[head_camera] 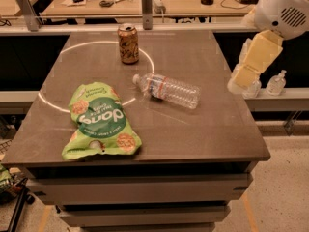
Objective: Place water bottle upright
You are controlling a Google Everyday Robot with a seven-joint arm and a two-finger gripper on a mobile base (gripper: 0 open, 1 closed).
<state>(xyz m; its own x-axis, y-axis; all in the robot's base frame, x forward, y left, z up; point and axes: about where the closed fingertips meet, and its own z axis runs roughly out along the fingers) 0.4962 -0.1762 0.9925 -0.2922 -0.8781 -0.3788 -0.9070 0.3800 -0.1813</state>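
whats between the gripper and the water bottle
In the camera view, only bare table surface. The gripper hangs by the table's right edge, and the water bottle lies on its side mid-table, base end toward it.

claw (240, 82) right of table (217, 115), bare top toward water bottle (169, 89), soda can (129, 43) behind

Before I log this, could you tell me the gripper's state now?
Gripper, beside the table's right edge: cannot be told; water bottle lies apart.
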